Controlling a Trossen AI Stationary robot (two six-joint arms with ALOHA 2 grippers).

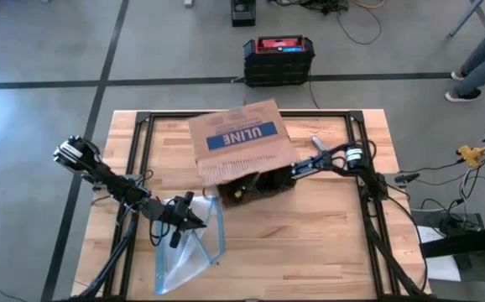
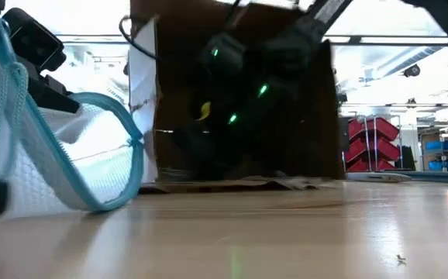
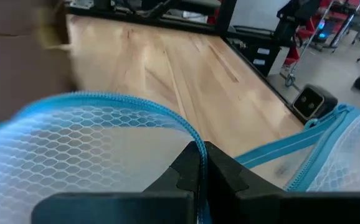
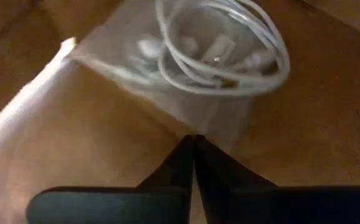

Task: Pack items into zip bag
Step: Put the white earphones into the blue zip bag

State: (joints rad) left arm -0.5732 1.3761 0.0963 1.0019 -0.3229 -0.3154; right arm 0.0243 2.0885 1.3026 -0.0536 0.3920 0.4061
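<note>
Blue zip edging (image 3: 167, 115) of the zip bag (image 1: 188, 247) filled the left wrist view, with the left gripper (image 3: 200, 163) clamped tight on that edging, its two dark fingers (image 3: 180, 174) pressed together around the strip. From above, the left gripper (image 1: 185, 220) sat at the near left part of the wooden table (image 1: 326, 235), holding the bag's mouth up while the rest of the clear mesh-patterned bag lay on the table toward the front edge. In the low view the bag (image 2: 53, 155) stood open at the left, its blue rim curving down to the tabletop, and a dark zip pull hung by its cord near the wood.

Behind the bag, a brown cardboard box (image 1: 241, 147) lay tipped on its side in the middle of the table, its printed flap facing up. The right arm reached from the right side into the box's open mouth, so the right gripper (image 4: 194, 149) was inside it. Its fingers (image 4: 220, 177) were closed together, empty, with their tips just at the edge of a small clear packet (image 4: 192, 68) holding a coiled white cable, one of the items, lying on the box's inner floor. A dark crate (image 1: 278, 60) stood on the floor beyond the table.
</note>
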